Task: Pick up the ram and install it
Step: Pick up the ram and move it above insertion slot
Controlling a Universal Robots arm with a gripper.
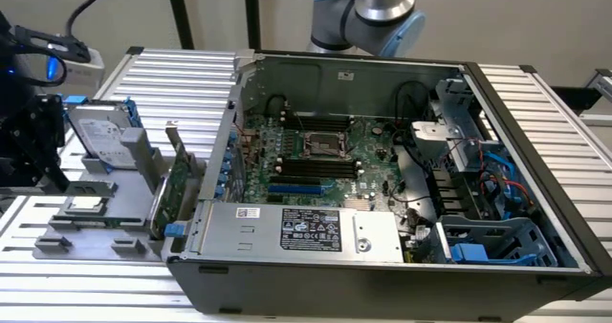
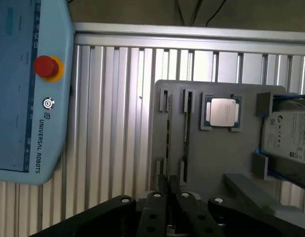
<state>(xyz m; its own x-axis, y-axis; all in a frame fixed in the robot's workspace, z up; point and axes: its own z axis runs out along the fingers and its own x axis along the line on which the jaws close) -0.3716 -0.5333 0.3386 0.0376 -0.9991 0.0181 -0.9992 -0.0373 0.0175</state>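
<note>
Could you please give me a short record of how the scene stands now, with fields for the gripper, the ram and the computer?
gripper: over the gray holder, holding the ram
ram: held on edge in the gripper, lifted above the holder
on holder: processor chip, hard drive, expansion card
computer case: open, motherboard exposed
memory slots: look empty

The ram [image 2: 168, 143], seen edge-on, hides its chips, and the hard drive [image 2: 290, 138] is cut off.
</note>
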